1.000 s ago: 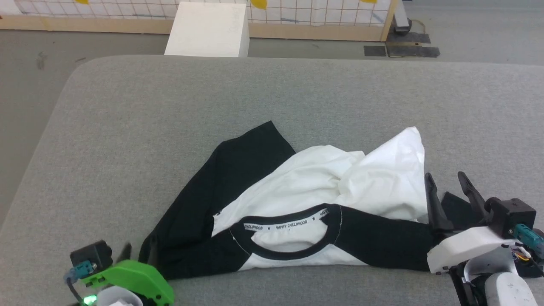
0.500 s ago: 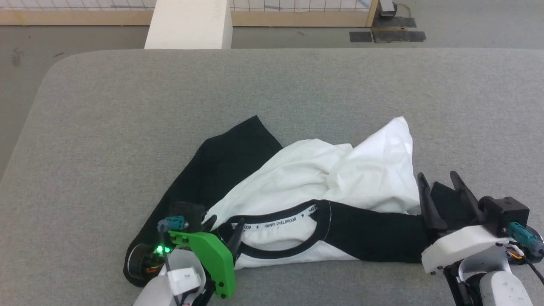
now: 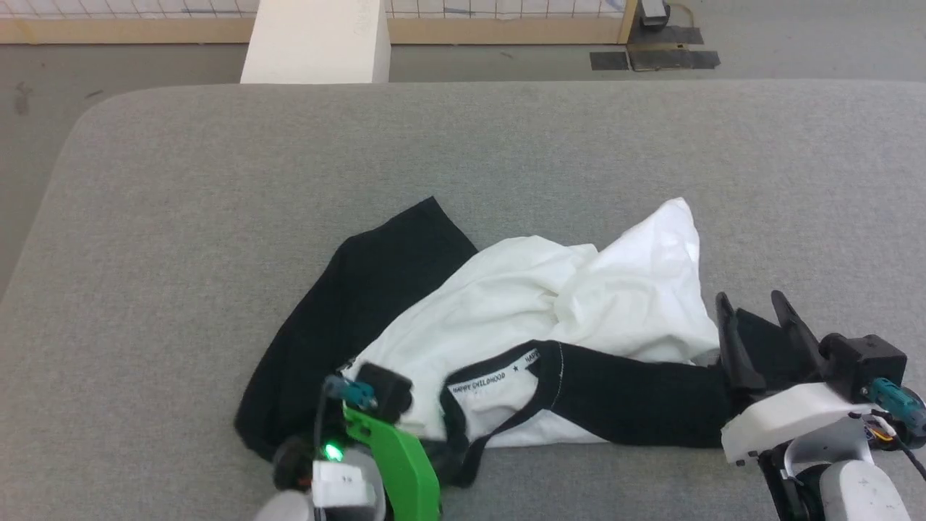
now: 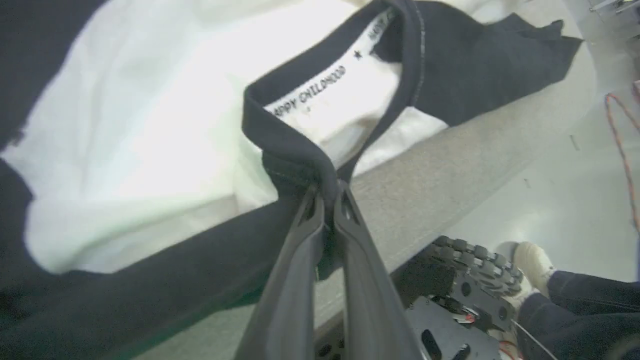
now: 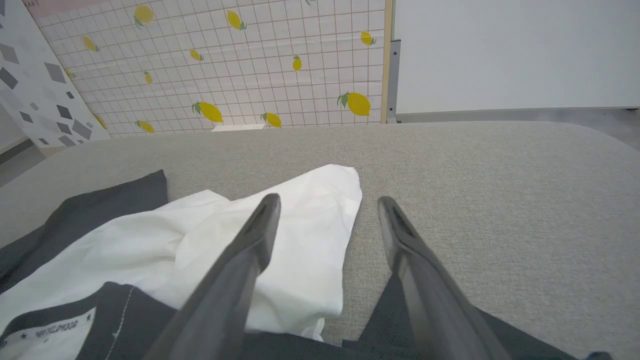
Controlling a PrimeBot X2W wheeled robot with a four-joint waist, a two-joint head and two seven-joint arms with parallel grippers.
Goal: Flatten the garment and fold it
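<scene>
The garment [image 3: 579, 304], a shirt with a white body, black sleeves and a black collar, lies crumpled on the grey padded table [image 3: 506, 145]. My left gripper [image 3: 448, 467] sits at the near edge and is shut on the black collar. The left wrist view shows both fingers [image 4: 305, 240] pinching a fold of the collar trim [image 4: 290, 150] beside the lettered neckband. My right gripper [image 3: 749, 297] is open at the garment's right end, with its fingers straddling the black sleeve end. In the right wrist view the right gripper [image 5: 328, 200] points past the white hem [image 5: 320, 200].
A white box [image 3: 315, 40] stands on the floor beyond the table's far edge. Behind it is a wood-framed lemon-print grid panel [image 5: 250, 65]. The left wrist view shows a person's shoe [image 4: 532, 260] and the robot's wheel [image 4: 470, 270] below the near edge.
My left gripper moved right along the near edge onto the collar and shut on it. The collar is now bunched and drawn toward the near edge. The right gripper stayed put.
</scene>
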